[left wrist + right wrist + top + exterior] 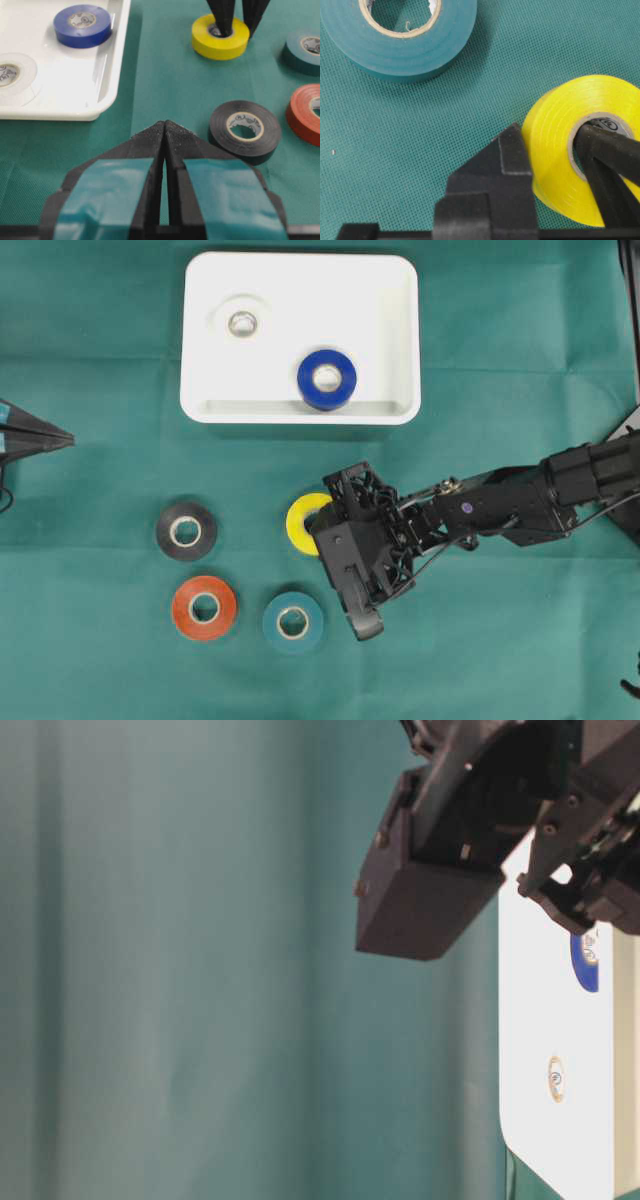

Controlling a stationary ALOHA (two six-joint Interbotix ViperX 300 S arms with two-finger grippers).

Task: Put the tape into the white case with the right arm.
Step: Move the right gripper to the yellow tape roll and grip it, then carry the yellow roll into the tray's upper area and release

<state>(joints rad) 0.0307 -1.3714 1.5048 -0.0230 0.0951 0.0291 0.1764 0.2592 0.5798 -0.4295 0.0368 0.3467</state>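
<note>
Yellow tape (560, 150) lies flat on the green worktop (100, 660), below the white case (200, 340) in the overhead view, and the right gripper (555, 150) is clamped on its wall: one black finger (612, 150) sits inside the cardboard core, the other finger (512, 150) presses against the outer face (the left wrist view shows the same two dark tips straddling the roll's far side). The roll touches the cloth; whether it has been raised at all cannot be told.

The right arm (520, 500) reaches in from the right edge of the overhead view, stretched leftward with its wrist angled down over the roll, hiding the roll's right half. The left gripper (165, 137) rests at the left edge, its teal-marked fingers pressed together on nothing.

Inside the white case lie a blue tape (326, 378) near the lower rim and a white tape (243, 323) toward the upper left. On the cloth, well apart from the case, lie a black tape (186, 531), a red tape (204, 608) and a teal tape (293, 621), the teal one nearest the gripper. Green cloth covers the whole surface, with faint creases.
</note>
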